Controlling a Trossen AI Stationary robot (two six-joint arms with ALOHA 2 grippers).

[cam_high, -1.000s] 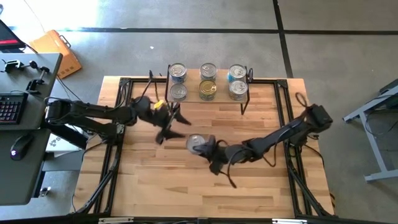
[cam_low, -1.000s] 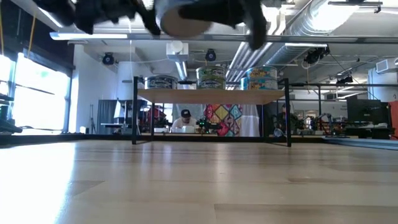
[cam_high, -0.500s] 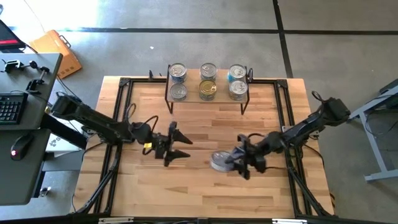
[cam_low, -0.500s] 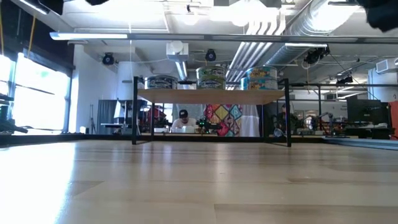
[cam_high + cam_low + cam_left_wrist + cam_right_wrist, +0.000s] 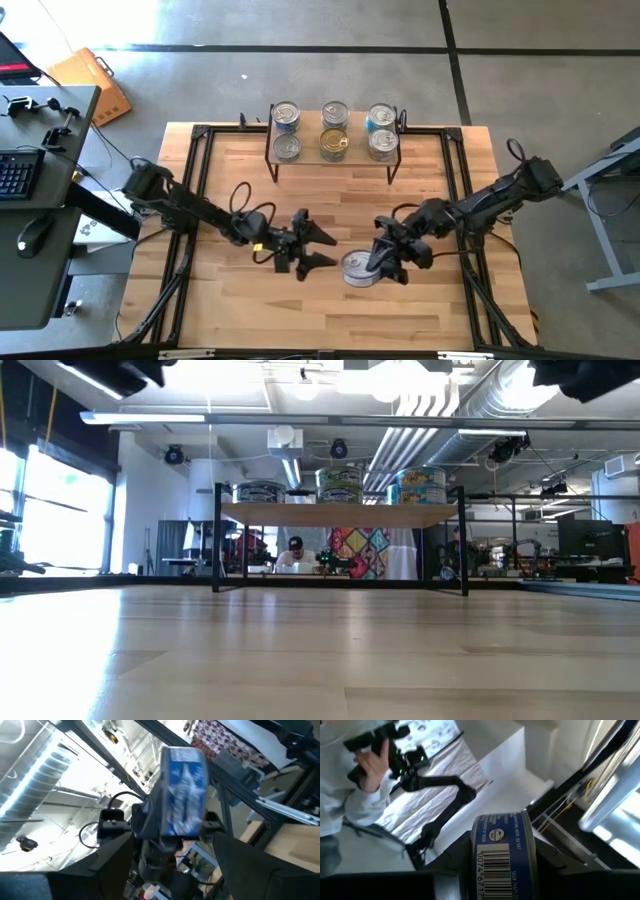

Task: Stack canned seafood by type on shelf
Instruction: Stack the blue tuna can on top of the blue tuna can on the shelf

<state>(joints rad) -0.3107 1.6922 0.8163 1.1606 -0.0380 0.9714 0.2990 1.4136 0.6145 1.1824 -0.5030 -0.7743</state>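
The right gripper (image 5: 372, 262) is shut on a silver-lidded tin (image 5: 357, 268) with a blue side label, over the table's middle near its near edge. The left gripper (image 5: 322, 249) hovers open just left of it, fingers pointing at the tin (image 5: 182, 795), touching nothing. The shelf (image 5: 310, 152) stands at the far edge on thin black legs. Several tins stand on its top in three columns; one (image 5: 334, 145) has a gold lid. In the low view the shelf (image 5: 340, 513) shows three groups of tins. My right gripper pinches the tin between its two fingers, which lie on the tin's two flat ends. The labelled side wall with the barcode (image 5: 495, 865) faces the wrist camera. The fingers come roughly level from the table's right. The tin is lifted clear, lid upward.
A black metal frame (image 5: 200, 190) runs along the table's edges. Bare wood lies between the shelf and the grippers. A desk with a keyboard (image 5: 15, 175) stands to the left. A person's hand (image 5: 370, 762) shows in the room beyond the table.
The right gripper has carried the tin from the table's middle toward the near edge and somewhat to the right, keeping hold of it. The left gripper has moved from near the shelf's left toward the near edge and rightward, ending close beside the tin.
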